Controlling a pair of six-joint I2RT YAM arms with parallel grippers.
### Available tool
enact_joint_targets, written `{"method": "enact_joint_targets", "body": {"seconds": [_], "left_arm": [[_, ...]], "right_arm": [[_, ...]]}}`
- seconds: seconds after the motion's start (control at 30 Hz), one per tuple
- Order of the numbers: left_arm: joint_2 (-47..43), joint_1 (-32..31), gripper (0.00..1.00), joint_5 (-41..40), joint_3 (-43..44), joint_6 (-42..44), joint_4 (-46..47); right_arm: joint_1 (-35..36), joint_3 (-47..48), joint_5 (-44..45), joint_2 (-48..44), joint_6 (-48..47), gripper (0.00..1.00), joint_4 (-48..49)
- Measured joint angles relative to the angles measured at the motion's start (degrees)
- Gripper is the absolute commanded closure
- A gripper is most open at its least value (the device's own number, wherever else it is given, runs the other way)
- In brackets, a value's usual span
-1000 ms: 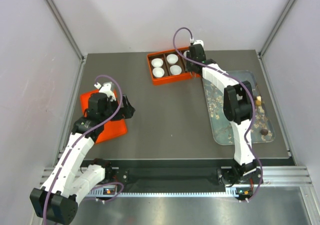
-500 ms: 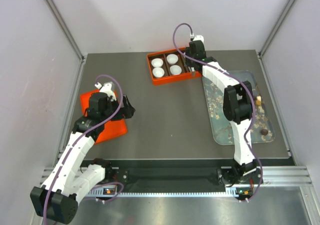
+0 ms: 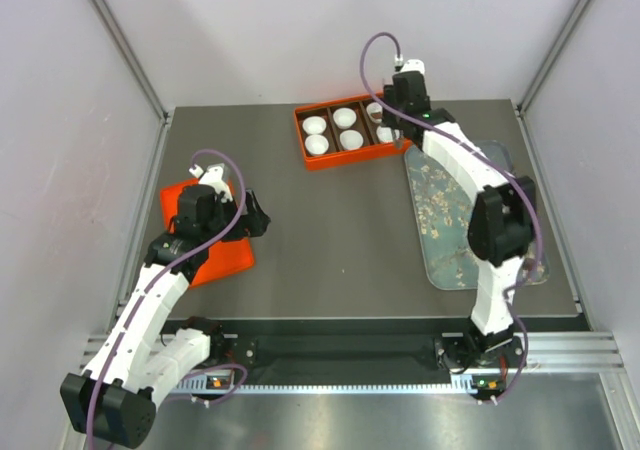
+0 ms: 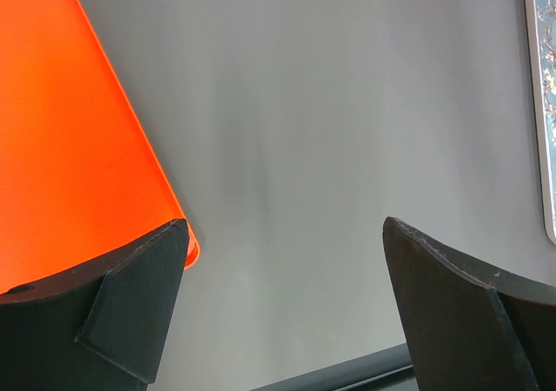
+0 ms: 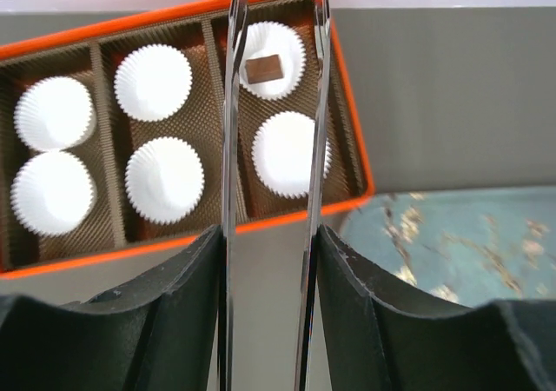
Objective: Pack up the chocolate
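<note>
chocolate look: one small flat square chocolate, dark brown, matte, sharp corners, sitting a bit skewed.
chocolate place: lay in the farther of the two cups in the box compartment on the right of my right wrist view, well inside the fluted rim.
right pincer: my right pincer hung over that same compartment. Its two thin blades stood apart and parallel, nothing pinched. The chocolate showed between them but lay below in its cup.
left pincer: my left pincer was spread wide, nothing between the fingers, over the table just beside a corner of the sheet.
right wrist view best: the chocolate itself, the ribbed brown liner, six cups in three compartments, two each, and the blossom print up close.
top view only: both arms whole, the sheet under my left arm, and the tray along the right side, partly hidden behind my right arm. The chocolate was small but visible there.
left wrist view only: the sheet's rounded corner, plus a strip of tray at the right edge.
materials: box orange, straight walls, thin dividers. Cups white pleated paper. Blades shiny metal. Fingers black, matte. Sheet flat, glossy orange. Tray grey-blue, rounded corners. Table smooth grey.
</note>
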Motion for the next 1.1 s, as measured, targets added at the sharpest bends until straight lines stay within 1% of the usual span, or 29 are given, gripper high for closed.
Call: {"method": "enact_joint_targets", "body": {"seconds": [0.3,0.4,0.5,0.6,0.77,0.93,1.1], "left_arm": [[0.0,0.0,0.02,0.9,0.0,0.0,0.0],[-0.4,0.0,0.02,1.3,0.0,0.0,0.0],[-1.1,0.0,0.02,1.7,-0.1,0.0,0.1],[-1.5,0.0,0.02,2.0,-0.2,0.0,0.0],[-1.5,0.0,0.02,2.6,-0.3,0.0,0.1],[-1.6,0.0,0.02,3.1,-0.3,0.0,0.1],[-2.3,0.0,0.02,3.1,-0.3,0.0,0.1]], "right_arm": [[-0.3,-18.6,2.2,-26.6,3.0,0.55,-6.4],[-0.8,-25.2,2.9,-32.9,5.0,0.55,-10.0],[-2.3,-31.9,2.8,-37.3,7.4,0.55,-13.7],[-6.0,-37.0,2.2,-39.8,9.0,0.56,-17.6],[-16.5,-42.3,1.3,-42.2,10.0,0.55,-21.7],[-24.2,-42.9,0.7,-44.1,10.1,0.55,-22.9],[-27.9,-42.9,0.3,-43.3,10.3,0.56,-22.7]]}}
